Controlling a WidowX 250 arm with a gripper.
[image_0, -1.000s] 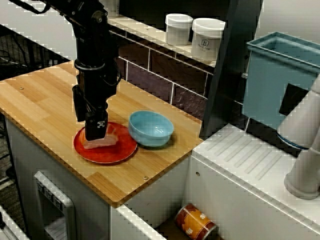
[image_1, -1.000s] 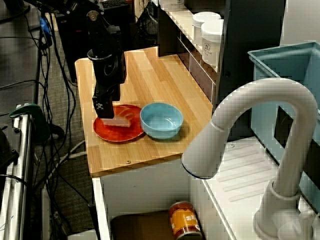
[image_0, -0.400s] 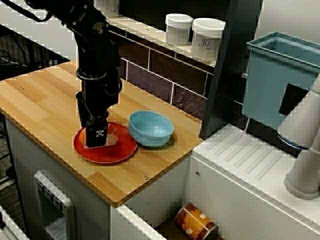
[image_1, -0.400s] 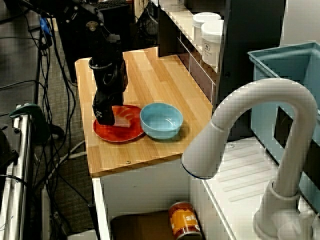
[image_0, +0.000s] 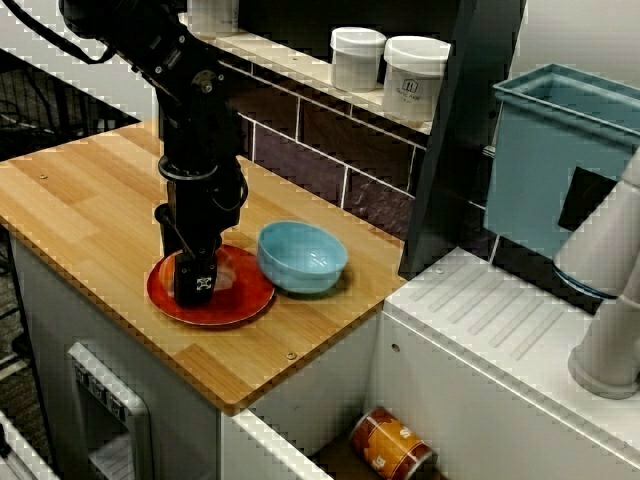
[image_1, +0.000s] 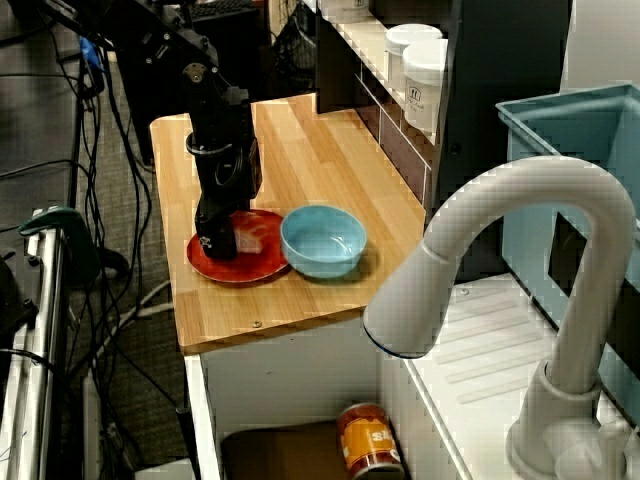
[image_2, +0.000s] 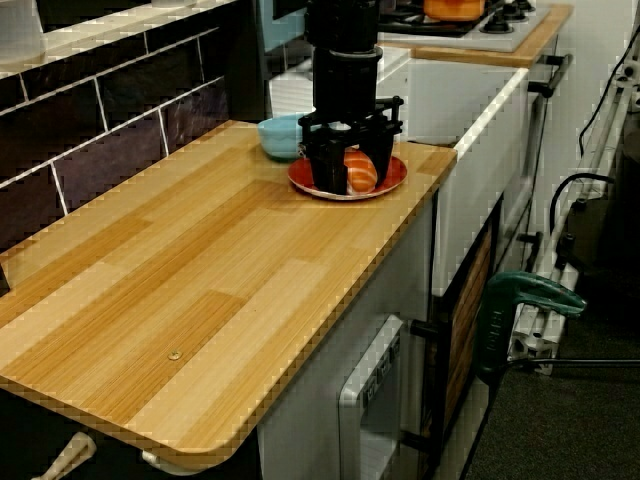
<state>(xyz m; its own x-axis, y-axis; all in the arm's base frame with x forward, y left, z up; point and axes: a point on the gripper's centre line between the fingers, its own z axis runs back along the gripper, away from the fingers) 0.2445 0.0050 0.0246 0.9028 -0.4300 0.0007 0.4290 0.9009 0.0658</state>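
Salmon nigiri (image_2: 360, 170): an orange fish slice over white rice, whole, lying flat with the fish side up. It sat near the centre of a red plate (image_2: 388, 181). In the low view along the counter it was at 4 o'clock of the blue bowl (image_2: 278, 135).

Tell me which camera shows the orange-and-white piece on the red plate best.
The low view along the counter: the orange-topped piece shows plainly on the red plate, down among the fingers of the gripper. From the sink side the gripper hides the middle of it; over the faucet only part of it shows.
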